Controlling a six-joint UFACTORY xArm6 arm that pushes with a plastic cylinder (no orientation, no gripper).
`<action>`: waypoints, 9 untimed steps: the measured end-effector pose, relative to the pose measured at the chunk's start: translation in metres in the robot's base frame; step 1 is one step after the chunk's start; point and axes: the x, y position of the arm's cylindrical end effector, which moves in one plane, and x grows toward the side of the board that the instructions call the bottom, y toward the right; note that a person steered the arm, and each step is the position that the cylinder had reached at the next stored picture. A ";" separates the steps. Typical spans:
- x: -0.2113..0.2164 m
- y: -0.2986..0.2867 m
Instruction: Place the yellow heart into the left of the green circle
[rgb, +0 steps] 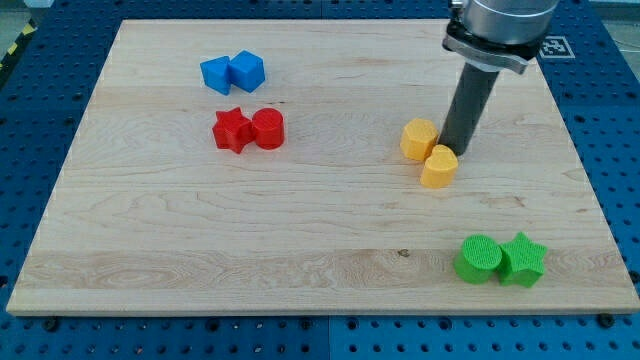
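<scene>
Dark rod upright, my tip (455, 150) touching yellow heart (439, 167) beside yellow hexagon (419, 139); no jaws here, state untellable

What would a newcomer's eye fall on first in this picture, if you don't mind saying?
Probably my dark rod coming down from the view's top right, with my tip right against the yellow heart and beside the yellow hexagon. After that, the tidy colour pairs on the wooden board: green circle and green star at the bottom right, red star and red circle left of centre.
</scene>
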 end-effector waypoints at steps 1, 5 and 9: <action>0.037 -0.031; 0.100 -0.039; 0.013 0.027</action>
